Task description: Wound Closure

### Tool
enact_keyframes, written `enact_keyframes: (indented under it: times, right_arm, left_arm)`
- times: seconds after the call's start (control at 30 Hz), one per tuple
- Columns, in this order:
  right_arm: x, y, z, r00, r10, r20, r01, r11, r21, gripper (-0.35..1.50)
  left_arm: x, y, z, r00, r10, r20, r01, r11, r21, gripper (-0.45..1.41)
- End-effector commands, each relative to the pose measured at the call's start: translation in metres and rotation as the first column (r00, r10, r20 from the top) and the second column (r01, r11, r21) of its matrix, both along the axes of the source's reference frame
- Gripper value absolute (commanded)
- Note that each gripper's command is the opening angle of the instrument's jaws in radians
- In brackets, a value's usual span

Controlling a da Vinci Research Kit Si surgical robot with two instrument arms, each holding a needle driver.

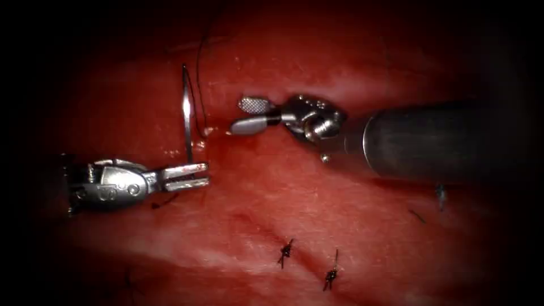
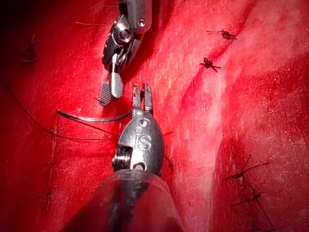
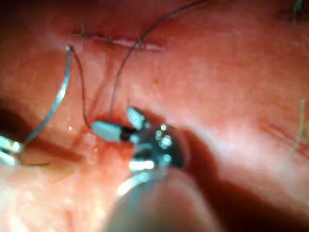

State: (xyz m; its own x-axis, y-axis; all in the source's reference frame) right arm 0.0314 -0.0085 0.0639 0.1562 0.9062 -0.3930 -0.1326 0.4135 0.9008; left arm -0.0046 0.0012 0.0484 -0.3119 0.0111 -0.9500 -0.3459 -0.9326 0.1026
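- Where the left tool comes in from the left side, pinching the needle near one end, with both jaws pressed tight on it.
- Standing up from those jaws, free of the tissue, thread end up in the air, on the left of the wet red spot.
- Looks thin, hard and light; will not bend, but smooth and shiny, so likely to slip or spin if held loosely.
- Best held on the flat of the curve, a bit back from the thread end, never on the sharp tip.
- Just beside the needle, the dark thread, running from its top end down into the tissue near the red fluid.
- Soft, floppy and thin; easy to snag or fray if squeezed hard.
- Further right, the right tool, jaws spread apart, holding nothing, close to where the thread goes in.
- Below, two knots already tied along the cut.
- Soft, wet and easy to tear, that tissue.
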Motion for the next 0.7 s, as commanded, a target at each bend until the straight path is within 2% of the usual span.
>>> enact_keyframes:
  times: [0.03, 0.2, 0.43, 0.7]
  right_arm:
    - [0.0011, -0.0007, 0.0003, 1.0, 0.002, -0.005, -0.002, 1.0, 0.023, 1.04]
    - [0.0021, -0.0011, 0.0003, 1.0, 0.019, -0.012, -0.018, 0.995, 0.102, 1.11]
    - [0.0028, -0.0019, 0.0001, 0.999, -0.005, -0.043, 0.013, 0.986, 0.166, 1.13]
    - [0.0029, -0.0027, -0.0008, 0.995, -0.031, -0.09, 0.049, 0.976, 0.212, 1.13]
  left_arm:
    - [-0.0007, -0.0003, 0.0009, 1.0, 0.001, 0.001, -0.001, 1.0, -0.003, -0.45]
    - [-0.0019, -0.0009, 0.0015, 1.0, 0.015, -0.003, -0.015, 0.999, -0.039, -0.45]
    - [-0.003, -0.001, 0.0016, 0.998, 0.053, 0.013, -0.052, 0.995, -0.088, -0.45]
    - [-0.0028, -0.0005, 0.0028, 0.997, 0.078, 0.013, -0.076, 0.988, -0.131, -0.45]
